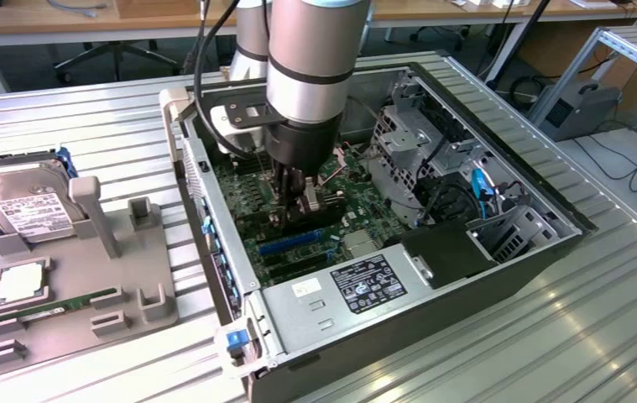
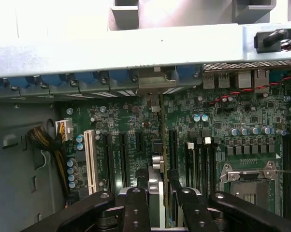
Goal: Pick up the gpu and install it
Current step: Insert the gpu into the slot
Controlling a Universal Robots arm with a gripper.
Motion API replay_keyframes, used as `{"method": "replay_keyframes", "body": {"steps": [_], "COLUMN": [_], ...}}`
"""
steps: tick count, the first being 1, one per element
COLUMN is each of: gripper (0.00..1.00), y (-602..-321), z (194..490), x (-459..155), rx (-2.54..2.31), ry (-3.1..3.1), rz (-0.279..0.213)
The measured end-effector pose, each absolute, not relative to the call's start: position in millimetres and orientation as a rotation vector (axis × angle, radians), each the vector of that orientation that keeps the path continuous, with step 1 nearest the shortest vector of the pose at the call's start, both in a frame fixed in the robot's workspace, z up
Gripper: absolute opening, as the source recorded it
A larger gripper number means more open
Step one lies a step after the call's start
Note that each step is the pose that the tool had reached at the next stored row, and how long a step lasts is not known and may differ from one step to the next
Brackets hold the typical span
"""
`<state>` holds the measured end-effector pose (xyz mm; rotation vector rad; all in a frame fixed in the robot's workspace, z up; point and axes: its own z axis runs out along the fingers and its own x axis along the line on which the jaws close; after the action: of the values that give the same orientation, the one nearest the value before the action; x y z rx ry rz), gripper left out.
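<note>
The claw (image 2: 157, 193) is down inside the open computer case (image 1: 519, 197), its fingers (image 2: 136, 208) clamped on the gpu (image 2: 161, 145), which stands on edge over the motherboard (image 2: 223, 121) among the expansion slots. The card's silver bracket (image 2: 155, 79) meets the case's rear wall at the blue slot clips. At nine o'clock in the exterior view, a grey holder (image 1: 83, 277) on the surface (image 1: 587, 336) carries a hard drive (image 1: 22, 201) and a RAM stick (image 1: 66, 304).

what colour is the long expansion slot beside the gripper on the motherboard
Blue slot, clearest in the exterior view.
</note>
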<state>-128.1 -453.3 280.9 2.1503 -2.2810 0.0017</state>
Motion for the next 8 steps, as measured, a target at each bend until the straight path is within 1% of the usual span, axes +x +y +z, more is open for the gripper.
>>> {"method": "replay_keyframes", "body": {"steps": [8], "gripper": [0.27], "y": [-453.5], "z": [278.9], "x": [-128.3], "rx": [2.150], "ry": [-2.281], "rz": [0.002]}}
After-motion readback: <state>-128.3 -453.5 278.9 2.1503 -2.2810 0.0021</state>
